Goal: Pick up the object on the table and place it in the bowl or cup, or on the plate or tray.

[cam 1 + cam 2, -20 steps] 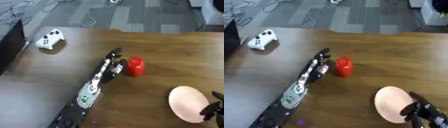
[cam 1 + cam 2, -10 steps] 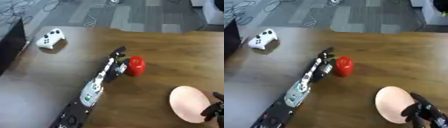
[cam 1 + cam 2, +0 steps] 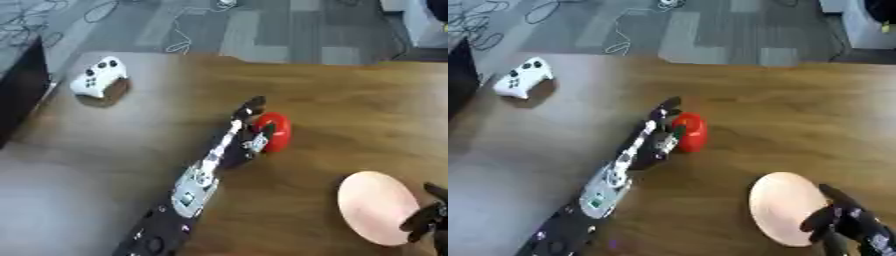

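Observation:
A red rounded object [image 3: 273, 131] lies on the wooden table [image 3: 350, 105] near its middle. My left hand [image 3: 246, 131] lies against the object's left side. Its fingers [image 3: 250, 106] reach straight past the object's far edge and its thumb [image 3: 260, 142] rests at the near side; they are not closed round it. A pale pink plate [image 3: 785, 207] sits at the near right. My right hand [image 3: 842, 220] hovers at the plate's right edge in the lower right corner, fingers relaxed and holding nothing.
A white game controller [image 3: 98, 77] lies at the far left of the table. A dark monitor edge [image 3: 19, 90] stands at the left border. Beyond the table's far edge is grey floor with cables [image 3: 188, 30].
My left hand has slid to the right until it lies against the red object. The object, the plate and my right hand have stayed put.

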